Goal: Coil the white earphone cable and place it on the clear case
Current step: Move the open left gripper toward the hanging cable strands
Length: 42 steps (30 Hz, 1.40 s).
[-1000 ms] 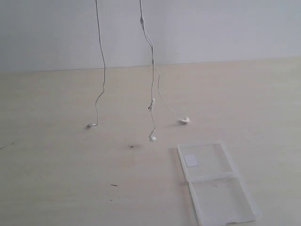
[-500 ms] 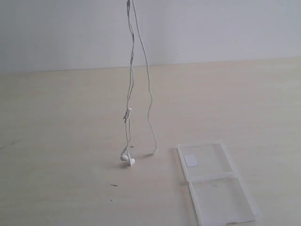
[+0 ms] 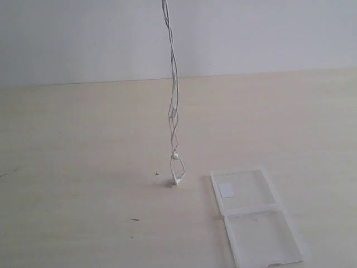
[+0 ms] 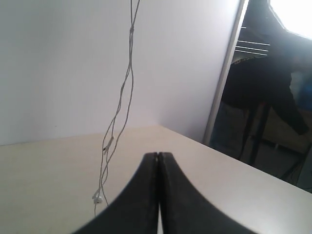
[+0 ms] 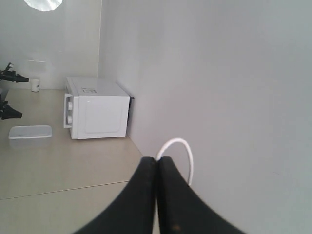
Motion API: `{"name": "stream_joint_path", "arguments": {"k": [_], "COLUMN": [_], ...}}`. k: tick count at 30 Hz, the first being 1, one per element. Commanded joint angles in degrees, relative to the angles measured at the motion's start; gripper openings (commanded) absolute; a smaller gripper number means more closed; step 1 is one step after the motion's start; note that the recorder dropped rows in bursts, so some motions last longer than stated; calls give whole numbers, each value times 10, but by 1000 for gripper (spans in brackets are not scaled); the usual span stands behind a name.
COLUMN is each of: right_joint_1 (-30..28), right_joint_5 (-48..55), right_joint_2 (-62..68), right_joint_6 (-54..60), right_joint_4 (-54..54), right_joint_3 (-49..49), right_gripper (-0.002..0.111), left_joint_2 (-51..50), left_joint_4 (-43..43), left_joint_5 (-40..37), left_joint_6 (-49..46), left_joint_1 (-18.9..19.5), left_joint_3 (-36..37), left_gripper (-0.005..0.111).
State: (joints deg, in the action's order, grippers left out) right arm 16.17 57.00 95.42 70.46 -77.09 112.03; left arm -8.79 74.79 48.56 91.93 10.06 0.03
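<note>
The white earphone cable [image 3: 173,111] hangs in a bunch of strands from above the exterior view, its earbuds [image 3: 177,180] hanging low over the table just left of the clear case [image 3: 254,220]. The case lies open and flat, with its white sticker [image 3: 227,190] on the far panel. Neither gripper shows in the exterior view. My right gripper [image 5: 157,159] is shut on the cable, and a white loop [image 5: 183,145] curls out past its tips. My left gripper [image 4: 157,155] is shut with nothing seen between its fingers. The cable [image 4: 127,78] hangs apart from it, with an earbud [image 4: 98,198] low down.
A pale wooden table [image 3: 83,167] runs back to a white wall. In the right wrist view a white microwave [image 5: 97,113] and a clear lidded box [image 5: 30,132] stand on a far surface. A dark-clothed figure [image 4: 273,87] stands beyond the table's edge in the left wrist view.
One second ago the cable hung in two separate strands spread apart. The strands have come together into one bunch, and the earbuds have swung to just left of the case.
</note>
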Motion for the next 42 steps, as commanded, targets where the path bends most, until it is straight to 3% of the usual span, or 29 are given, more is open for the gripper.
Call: {"name": "stream_joint_path", "arguments": {"k": [1,5,8,13,17,23,26,33,37,42], "right_joint_1": [-2,-2,-2,-2,-2,-2,-2,-2,-2,-2], "right_joint_5": [-13,-21,-21,-13,-13,-13,-13,-13,-13,-14], "right_joint_2": [-4,-4,-4,-4,-4,-4,-4,-4,-4,-4], "right_joint_6": [-2,-2,-2,-17,-30,-40,-42,-63,-65,-65], "right_joint_4": [-1,-2,0,1,3,13,13,37,37,46], "right_joint_3": [4,4,22,43,43,43,43,43,43,43], "right_gripper": [0,0,0,0,0,0,0,0,0,0], "left_joint_2": [-3,-18,-75,-206,-350,-561,-646,-776,-816,-840], "left_joint_4": [-17,-24,-19,24,48,-33,-50,-51,-51,-99], "left_joint_5": [-14,-84,-87,-75,-28,99,112,63,-27,-39], "left_joint_6": [-3,22,24,-14,-55,-212,-248,-338,-346,-346], "left_joint_1": [-3,-3,-3,-3,-3,-6,-40,-182,-232,-239], "left_joint_3": [0,0,0,-88,-170,-243,-275,-361,-409,-436], "left_gripper": [0,0,0,0,0,0,0,0,15,57]}}
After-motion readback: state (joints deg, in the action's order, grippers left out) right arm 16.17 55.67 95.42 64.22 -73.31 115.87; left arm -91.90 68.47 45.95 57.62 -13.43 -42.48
